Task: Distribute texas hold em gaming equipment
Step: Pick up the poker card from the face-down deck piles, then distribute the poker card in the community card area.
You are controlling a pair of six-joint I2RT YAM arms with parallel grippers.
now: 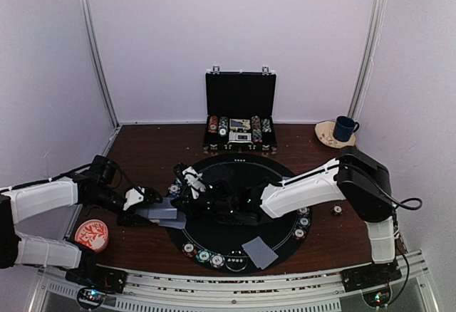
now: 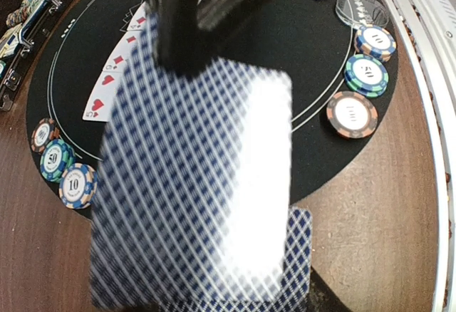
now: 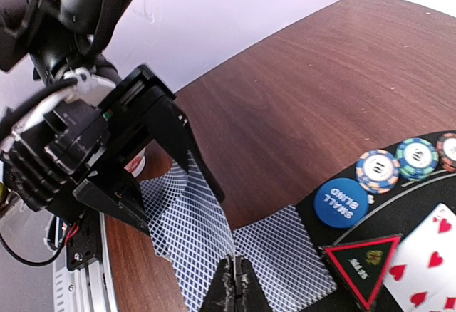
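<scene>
Right wrist — blue disc (image 3: pixel 342 199), red triangle marker (image 3: pixel 362 261), left wrist shows neither

glossy cards (image 2: pixel 192 184) catch glare over a matt black mat (image 2: pixel 313 63) on a smooth wood-grain table (image 2: pixel 370 212).

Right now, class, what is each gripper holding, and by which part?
The left gripper holds a stack of blue-backed playing cards by its sides, and the right gripper pinches a single card by its edge.
</scene>
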